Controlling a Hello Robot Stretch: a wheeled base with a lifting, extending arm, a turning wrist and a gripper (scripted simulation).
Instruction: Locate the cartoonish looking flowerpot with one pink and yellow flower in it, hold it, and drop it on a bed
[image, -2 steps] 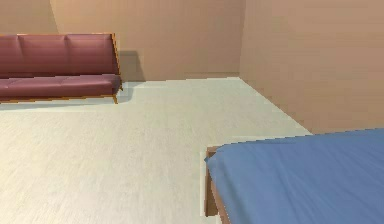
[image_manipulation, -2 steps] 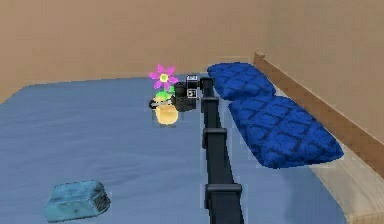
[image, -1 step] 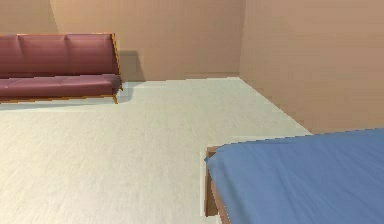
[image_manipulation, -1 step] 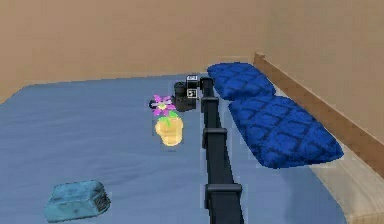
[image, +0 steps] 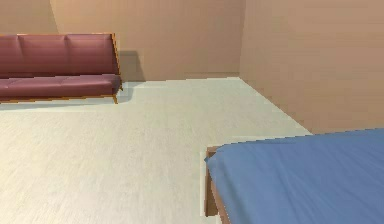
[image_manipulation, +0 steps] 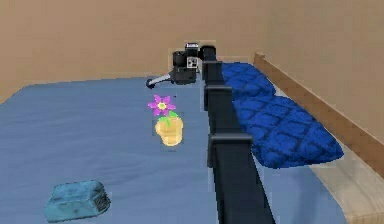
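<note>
On the blue bed stands a yellow-orange cartoonish flowerpot with one pink flower with a yellow centre. It is just left of the dark arm bar. The gripper reaches left from the arm's far end, farther out than the pot and near the bed's far edge. I cannot tell whether it holds anything. A corner of the same blue bed fills the forward view's lower right.
Two dark blue quilted pillows lie right of the arm, against a wooden headboard. A teal cloth-like lump rests on the bed at lower left. A maroon sofa stands by the far wall, with pale open floor before it.
</note>
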